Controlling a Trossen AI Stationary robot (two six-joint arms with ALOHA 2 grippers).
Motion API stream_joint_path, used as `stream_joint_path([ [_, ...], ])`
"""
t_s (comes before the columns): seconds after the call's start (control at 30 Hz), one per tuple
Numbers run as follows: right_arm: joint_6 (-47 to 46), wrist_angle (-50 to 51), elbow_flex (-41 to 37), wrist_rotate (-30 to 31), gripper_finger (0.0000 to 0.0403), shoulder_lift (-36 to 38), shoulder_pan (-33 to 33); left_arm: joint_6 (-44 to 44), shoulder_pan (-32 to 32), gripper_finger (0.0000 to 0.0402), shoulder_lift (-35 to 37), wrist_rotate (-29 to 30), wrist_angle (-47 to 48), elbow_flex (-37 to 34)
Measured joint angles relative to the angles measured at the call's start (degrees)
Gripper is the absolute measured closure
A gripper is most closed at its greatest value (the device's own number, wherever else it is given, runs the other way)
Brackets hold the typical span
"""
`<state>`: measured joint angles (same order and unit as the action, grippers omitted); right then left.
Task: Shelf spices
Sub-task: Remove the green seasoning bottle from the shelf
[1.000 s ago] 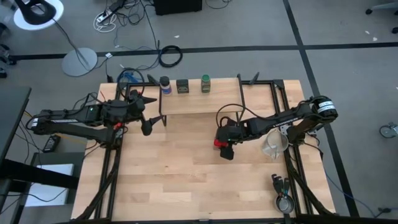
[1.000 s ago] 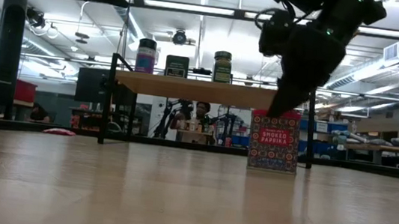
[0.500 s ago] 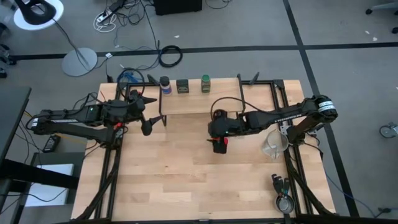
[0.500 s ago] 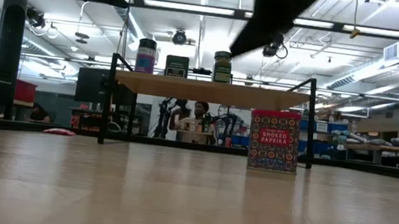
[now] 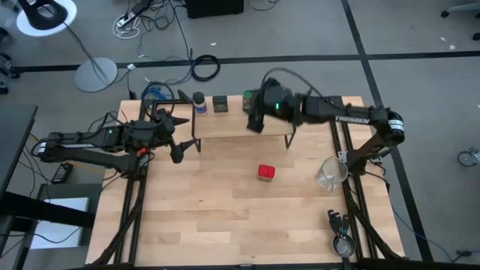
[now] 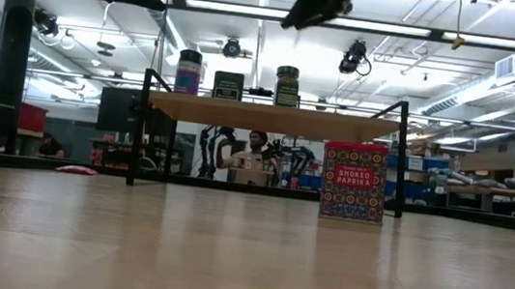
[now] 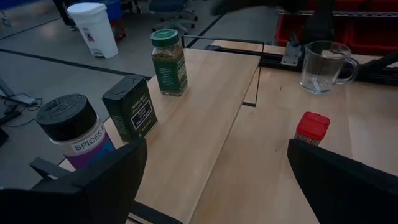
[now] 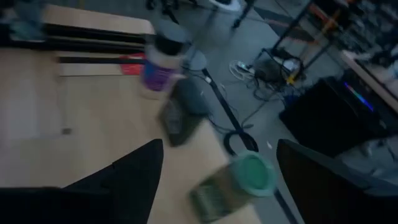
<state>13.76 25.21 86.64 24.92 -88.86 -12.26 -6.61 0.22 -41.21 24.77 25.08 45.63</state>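
Observation:
The shelf (image 5: 240,124) stands along the table's far edge, with three spices standing on its plank: the black-capped jar (image 5: 199,100), the dark olive tin (image 5: 220,103) and the green jar (image 5: 247,100). The red tin (image 5: 266,172) stands upright on the tabletop in front of the shelf, and shows in the low view (image 6: 353,182) too. My right gripper (image 5: 255,120) hangs open, high over the shelf near the green jar (image 8: 239,183). My left gripper (image 5: 178,155) waits open by the shelf's left end.
A clear glass mug (image 5: 330,174) stands on the table's right side. Measuring spoons (image 5: 341,236) lie near the right near corner. Black frame rails run along both table sides. Open tabletop lies in front of the red tin.
My right gripper has risen from the red tin at mid-table and swung toward the far edge, and is now over the shelf. The red tin has stayed standing where it was.

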Motion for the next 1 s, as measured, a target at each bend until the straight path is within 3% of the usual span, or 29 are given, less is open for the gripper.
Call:
stream_joint_path([
  [0.27, -1.9, 0.1, -0.6, -15.5, 0.0092, 0.0, -10.2, 0.2, 0.0, 0.0008, 0.0, 0.0, 0.0, 0.0],
  [0.57, -2.1, -1.7, -0.7, -20.7, 0.0090, 0.0, -13.3, 1.6, 0.0, 0.0008, 0.0, 0.0, -0.3, 0.0],
  [1.0, -2.1, -1.0, -0.7, -22.8, 0.0080, -0.1, -14.8, 2.0, 0.0, 0.0008, 0.0, 0.0, -1.3, 0.0],
])
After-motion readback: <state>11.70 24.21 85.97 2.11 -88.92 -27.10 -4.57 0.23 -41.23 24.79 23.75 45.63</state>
